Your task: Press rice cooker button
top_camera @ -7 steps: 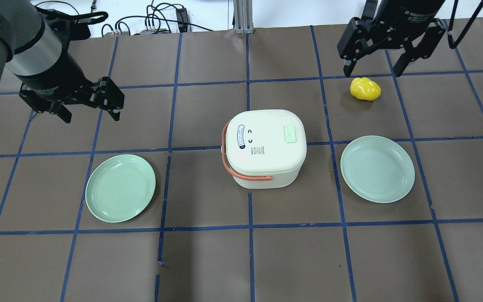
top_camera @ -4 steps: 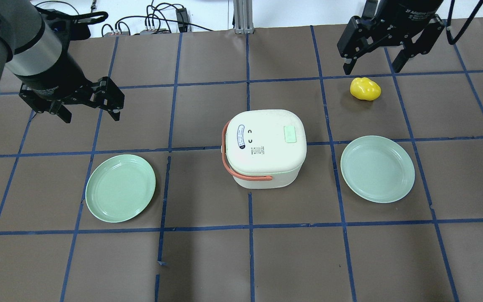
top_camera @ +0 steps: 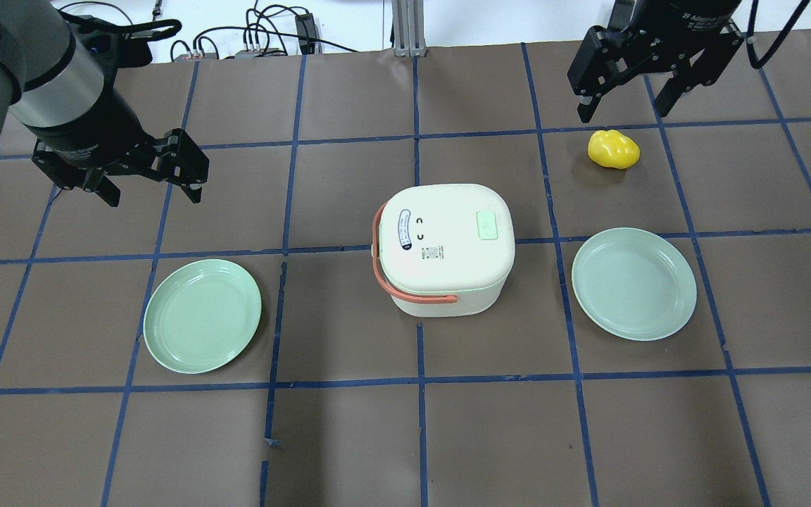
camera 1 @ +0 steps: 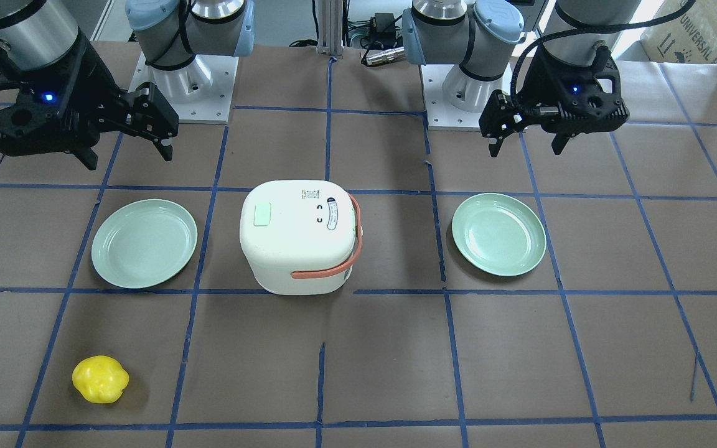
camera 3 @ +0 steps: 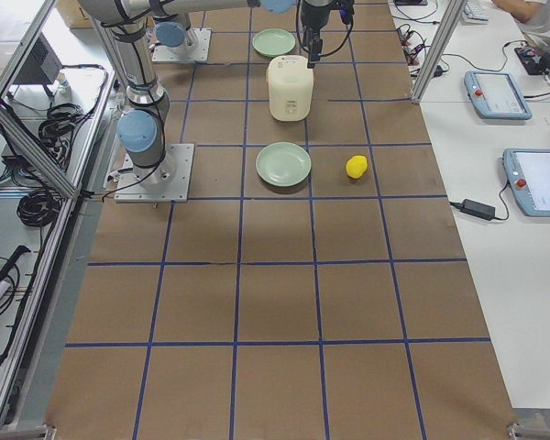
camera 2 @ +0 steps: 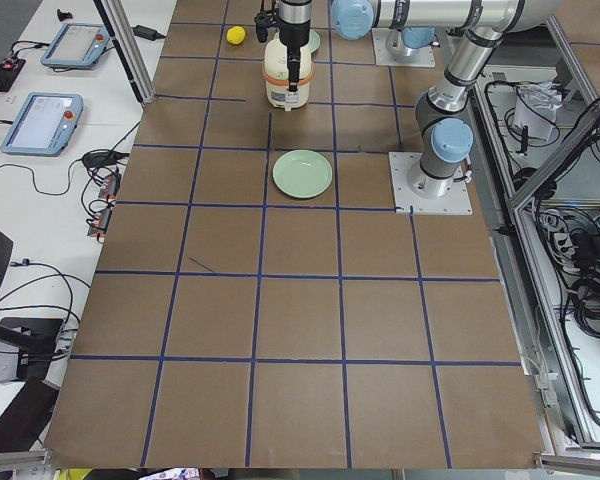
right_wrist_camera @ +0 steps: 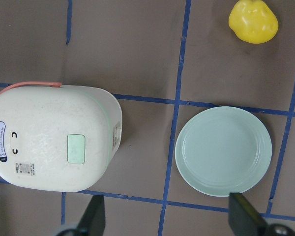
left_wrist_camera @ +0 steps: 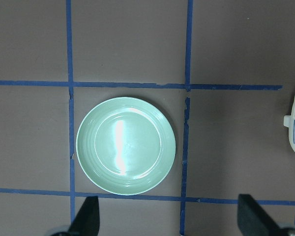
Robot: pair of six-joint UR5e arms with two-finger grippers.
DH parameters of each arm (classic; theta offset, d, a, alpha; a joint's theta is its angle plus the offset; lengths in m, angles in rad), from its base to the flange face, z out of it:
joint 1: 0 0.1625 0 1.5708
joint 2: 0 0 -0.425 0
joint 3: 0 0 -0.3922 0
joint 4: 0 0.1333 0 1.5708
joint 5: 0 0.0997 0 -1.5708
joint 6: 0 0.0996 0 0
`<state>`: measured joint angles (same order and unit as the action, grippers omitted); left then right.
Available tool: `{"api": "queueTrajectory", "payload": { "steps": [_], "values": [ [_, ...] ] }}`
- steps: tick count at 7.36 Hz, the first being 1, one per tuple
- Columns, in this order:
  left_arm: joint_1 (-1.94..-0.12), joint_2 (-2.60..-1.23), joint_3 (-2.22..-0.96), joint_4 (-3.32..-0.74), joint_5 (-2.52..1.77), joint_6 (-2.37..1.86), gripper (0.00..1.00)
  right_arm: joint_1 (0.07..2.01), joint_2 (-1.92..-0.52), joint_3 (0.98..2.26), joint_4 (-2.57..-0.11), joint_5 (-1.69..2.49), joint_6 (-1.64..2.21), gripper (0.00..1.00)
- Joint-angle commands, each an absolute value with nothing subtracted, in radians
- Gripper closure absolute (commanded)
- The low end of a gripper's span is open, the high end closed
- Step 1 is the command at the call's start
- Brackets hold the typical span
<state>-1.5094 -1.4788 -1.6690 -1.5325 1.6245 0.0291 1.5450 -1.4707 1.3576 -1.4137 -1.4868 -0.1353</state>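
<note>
Our cream-white rounded plastic rice cooker sits mid-frame with its pale green rectangular button facing up, ready for a top-down poke, while our left gripper and right gripper hang wide open in the upper corners.

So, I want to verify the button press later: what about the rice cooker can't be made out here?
Lid label print: too small and blurred, overhead and right wrist views.
Rice cooker side walls: mostly hidden beneath its lid from above; tiny in both side views.
Green button: seen flat-on only, so raised or pressed cannot be told.
Left wrist view: cooker cut off by right edge, button out of frame.
</note>
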Motion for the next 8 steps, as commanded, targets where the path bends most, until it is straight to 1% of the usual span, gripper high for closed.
{"api": "queueTrajectory", "payload": {
  "steps": [1, 2, 4, 8],
  "values": [
    [-1.509, -1.479, -1.669, -1.532, 1.624, 0.029, 0.0, 1.551, -1.473, 1.39, -1.408, -1.48, -0.115, 0.86],
    [-1.509, -1.479, -1.669, -1.532, 1.624, 0.029, 0.0, 1.557, -1.473, 1.406, -1.404, -1.471, -0.077, 0.92],
    [-1.509, -1.479, -1.669, -1.532, 1.624, 0.029, 0.0, 1.572, -1.473, 1.442, -1.411, -1.416, -0.035, 0.93],
    [-1.509, -1.479, -1.669, -1.532, 1.624, 0.029, 0.0, 1.577, -1.471, 1.598, -1.531, -1.237, 0.012, 0.93]
  ]
}}
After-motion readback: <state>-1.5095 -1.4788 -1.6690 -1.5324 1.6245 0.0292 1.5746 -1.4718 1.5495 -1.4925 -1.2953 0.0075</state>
